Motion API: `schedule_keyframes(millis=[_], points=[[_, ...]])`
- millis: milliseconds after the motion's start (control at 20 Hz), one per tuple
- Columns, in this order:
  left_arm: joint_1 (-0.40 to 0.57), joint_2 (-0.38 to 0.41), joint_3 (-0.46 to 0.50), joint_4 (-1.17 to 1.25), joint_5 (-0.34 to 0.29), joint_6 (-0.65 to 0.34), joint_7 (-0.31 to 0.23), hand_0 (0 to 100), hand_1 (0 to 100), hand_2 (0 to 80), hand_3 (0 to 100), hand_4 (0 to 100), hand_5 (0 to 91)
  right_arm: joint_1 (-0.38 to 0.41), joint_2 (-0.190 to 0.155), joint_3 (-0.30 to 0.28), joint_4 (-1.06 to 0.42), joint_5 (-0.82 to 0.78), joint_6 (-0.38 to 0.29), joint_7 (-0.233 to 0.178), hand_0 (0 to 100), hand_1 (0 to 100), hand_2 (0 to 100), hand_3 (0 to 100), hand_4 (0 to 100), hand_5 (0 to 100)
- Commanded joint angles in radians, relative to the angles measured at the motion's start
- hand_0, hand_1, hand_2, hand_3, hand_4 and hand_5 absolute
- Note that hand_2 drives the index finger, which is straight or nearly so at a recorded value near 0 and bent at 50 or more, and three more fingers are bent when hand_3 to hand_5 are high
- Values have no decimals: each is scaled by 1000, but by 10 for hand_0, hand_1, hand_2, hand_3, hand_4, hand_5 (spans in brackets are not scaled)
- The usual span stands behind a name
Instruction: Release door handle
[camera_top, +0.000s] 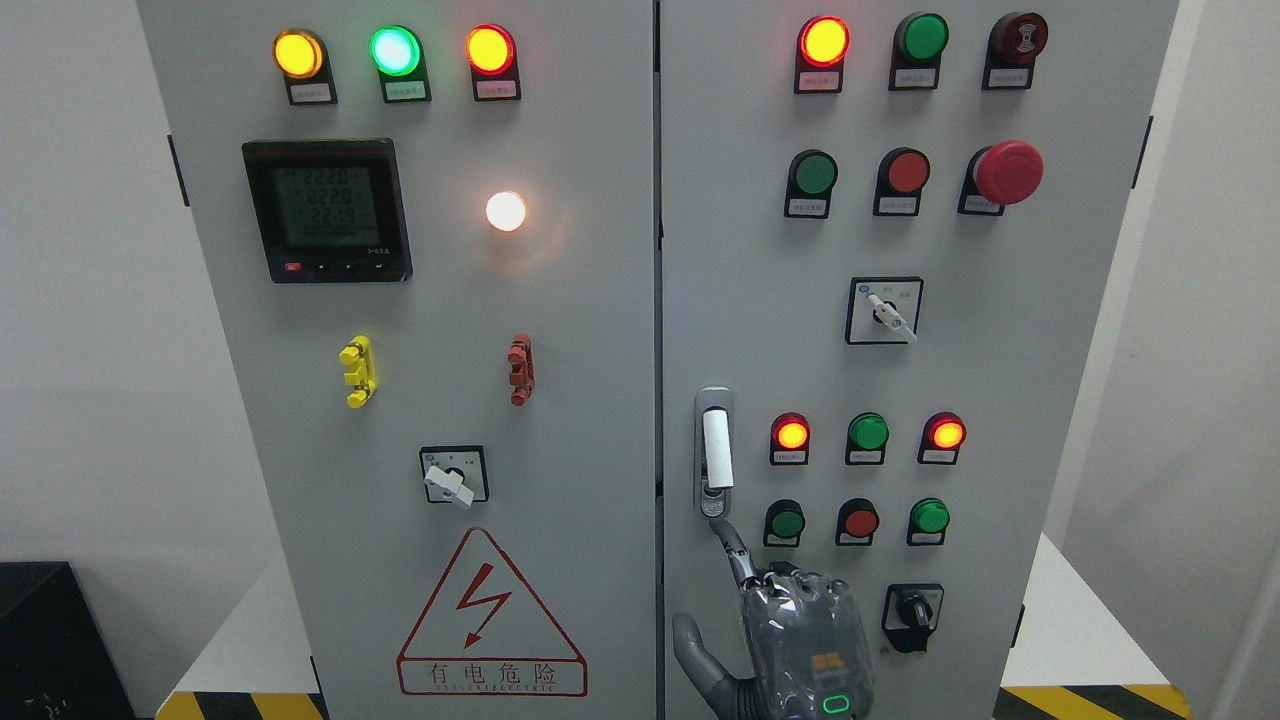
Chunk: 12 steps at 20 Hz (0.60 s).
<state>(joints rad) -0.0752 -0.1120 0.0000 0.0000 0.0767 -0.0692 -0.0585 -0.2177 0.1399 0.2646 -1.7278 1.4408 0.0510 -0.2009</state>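
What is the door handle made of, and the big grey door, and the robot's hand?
The door handle looks like silvery metal with a white, probably plastic, grip: its frame shines. The cabinet door seems painted sheet metal, smooth, matte grey. The right hand looks like dark metal or plastic under a clear, crinkly, glossy wrap; one finger points up at the handle's bottom end.

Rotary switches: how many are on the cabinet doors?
3: one switch on the left door above the warning triangle; another switch halfway up the right door; a black switch low on it, beside the right hand. The hand may hide more.
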Motion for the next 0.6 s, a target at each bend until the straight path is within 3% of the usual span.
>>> schedule_keyframes(millis=[0, 100, 251, 401, 551], points=[[0, 0, -21, -20, 0, 0, 0, 0, 0, 23, 93, 13, 0, 26, -2, -25, -55, -2, 0, 0, 442, 307, 636, 1000, 888, 916], [0, 0, -21, -20, 0, 0, 0, 0, 0, 23, 92, 13, 0, 24, 0, -39, -76, -2, 1, 4, 293, 323, 682, 1000, 911, 907], [0, 0, -21, -20, 0, 0, 0, 0, 0, 22, 92, 13, 0, 6, 0, -41, -105, 1, 4, 12, 154, 360, 713, 1000, 957, 906], [0, 0, -21, -20, 0, 0, 0, 0, 0, 21, 93, 13, 0, -35, 1, -41, -107, 4, 7, 14, 75, 411, 719, 1000, 907, 906], [0, 0, -21, -20, 0, 0, 0, 0, 0, 22, 94, 12, 0, -78, 3, -44, -107, 10, 10, 21, 46, 450, 734, 1000, 917, 904]])
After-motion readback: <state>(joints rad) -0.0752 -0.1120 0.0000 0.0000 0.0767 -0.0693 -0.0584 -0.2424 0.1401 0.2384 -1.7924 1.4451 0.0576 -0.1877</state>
